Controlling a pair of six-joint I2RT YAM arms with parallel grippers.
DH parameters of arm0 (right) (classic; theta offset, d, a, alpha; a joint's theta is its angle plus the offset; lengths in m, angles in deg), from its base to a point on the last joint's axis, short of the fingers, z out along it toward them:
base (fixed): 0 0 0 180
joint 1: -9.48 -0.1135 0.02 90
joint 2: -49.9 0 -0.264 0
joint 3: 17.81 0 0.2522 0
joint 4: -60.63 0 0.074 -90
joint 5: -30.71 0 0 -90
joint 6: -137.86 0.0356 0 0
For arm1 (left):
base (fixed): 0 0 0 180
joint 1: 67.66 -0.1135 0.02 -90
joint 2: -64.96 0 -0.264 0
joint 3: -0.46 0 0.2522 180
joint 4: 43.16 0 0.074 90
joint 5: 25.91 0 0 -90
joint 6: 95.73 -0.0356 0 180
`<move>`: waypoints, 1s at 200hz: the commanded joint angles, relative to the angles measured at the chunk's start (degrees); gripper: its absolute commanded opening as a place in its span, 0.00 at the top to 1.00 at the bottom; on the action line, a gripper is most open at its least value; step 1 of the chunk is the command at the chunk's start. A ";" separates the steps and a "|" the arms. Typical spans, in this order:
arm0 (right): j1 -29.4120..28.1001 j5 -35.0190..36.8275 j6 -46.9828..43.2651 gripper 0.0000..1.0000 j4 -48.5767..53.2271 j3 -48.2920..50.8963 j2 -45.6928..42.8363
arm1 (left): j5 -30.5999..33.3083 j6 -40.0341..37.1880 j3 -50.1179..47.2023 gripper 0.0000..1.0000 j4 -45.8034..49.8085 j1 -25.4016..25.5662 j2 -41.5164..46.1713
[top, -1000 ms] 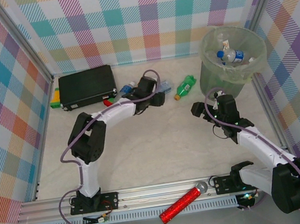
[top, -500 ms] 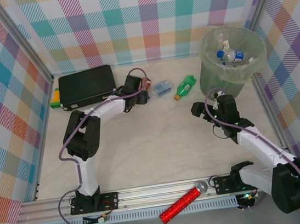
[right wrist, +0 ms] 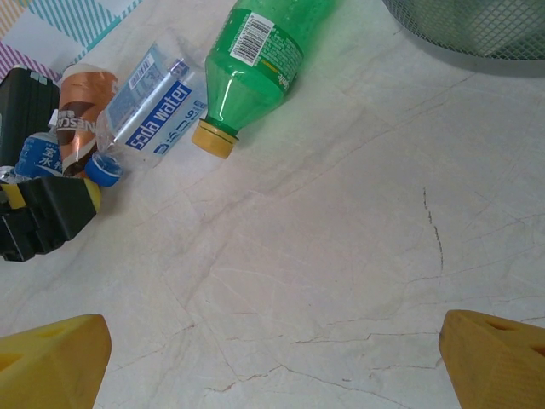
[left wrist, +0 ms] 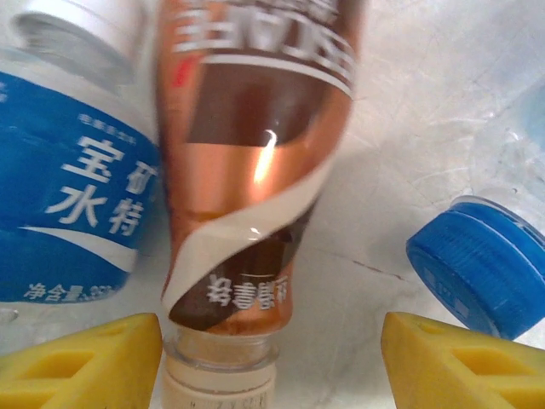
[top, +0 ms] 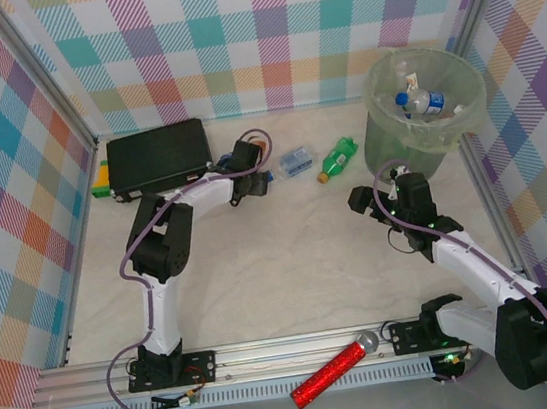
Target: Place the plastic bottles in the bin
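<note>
Plastic bottles (top: 421,101) sit in the bin (top: 382,140), far right: one clear with blue cap on top, possibly more under it, hard to count. Green bottle (right wrist: 255,60) and clear soda-water bottle (right wrist: 149,106) lie side by side on the tabletop (right wrist: 341,256). Brown-labelled bottle (left wrist: 255,170) lies against a blue-labelled bottle (left wrist: 68,196), near the black case (top: 158,157). Left tool (left wrist: 272,362) is spread around the brown one's neck, not pinching. Right tool (right wrist: 272,358) is spread wide, holding nothing.

The copper-brown bottle (left wrist: 255,170) carries a cream swirl and white lettering; the blue-labelled bottle (left wrist: 68,196) shows white characters. The green bottle (right wrist: 264,51) has a yellow cap. The bin (top: 391,139) is pale translucent green, the worktop (top: 291,263) cream, veined like marble.
</note>
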 commanded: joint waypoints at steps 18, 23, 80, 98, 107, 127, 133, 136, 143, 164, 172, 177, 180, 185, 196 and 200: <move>-0.15 -1.05 0.32 0.01 -1.66 -0.28 0.25 | 0.83 -1.28 2.78 0.34 3.89 -0.57 -2.65; -0.16 -1.05 0.33 0.01 -1.59 -0.28 0.26 | 0.73 -1.28 2.88 0.35 3.93 -0.57 -2.73; -0.17 -1.36 0.39 0.01 -1.73 -0.36 0.45 | 0.69 -1.08 3.68 0.54 4.19 -0.90 -4.16; -0.16 -1.49 0.43 0.01 -1.64 -0.35 0.27 | 0.63 -0.67 3.56 0.66 4.24 -1.05 -3.84; -0.19 -1.67 0.43 0.01 -1.59 -0.34 0.17 | 0.40 -0.49 2.99 0.69 3.83 -0.95 -3.23; -0.15 -1.85 0.45 0.01 -1.56 -0.36 0.00 | -0.21 0.18 1.52 0.72 2.95 -0.94 -1.11; -0.19 -1.91 0.42 0.01 -1.68 -0.34 -0.01 | -0.45 0.45 0.97 0.73 2.96 -0.92 -0.28; -0.17 -1.93 0.45 0.01 -1.72 -0.36 -0.01 | -0.56 0.52 0.65 0.73 2.96 -0.92 0.14; -0.15 -2.09 0.42 0.01 -1.85 -0.32 0.12 | -0.86 0.83 -0.20 0.73 2.94 -0.92 1.39; -0.17 -2.02 0.38 0.01 -2.39 -0.10 0.42 | -1.64 2.29 -3.92 0.75 -0.84 -0.59 6.00; -0.15 -2.05 0.35 0.01 -2.59 -0.02 0.84 | -2.48 3.00 -5.80 0.76 -2.19 -0.46 7.93; -0.20 -2.30 0.33 0.01 -2.82 -0.09 1.02 | -2.96 3.38 -7.17 0.76 -3.06 -0.33 9.17; -0.17 -2.52 0.26 0.01 -2.97 -0.02 1.15 | -3.19 3.65 -7.66 0.76 -3.48 -0.27 9.85; -0.21 -2.82 0.12 0.01 -3.39 -0.02 1.22 | -3.62 3.94 -8.84 0.76 -4.06 -0.09 11.07; -0.23 -4.05 -0.04 0.01 -4.36 0.16 1.31 | -4.27 4.48 -11.07 0.77 -5.32 0.67 13.52; -0.23 -4.82 -0.12 0.01 -5.12 0.29 1.31 | -4.37 4.62 -11.85 0.77 -5.72 1.02 14.51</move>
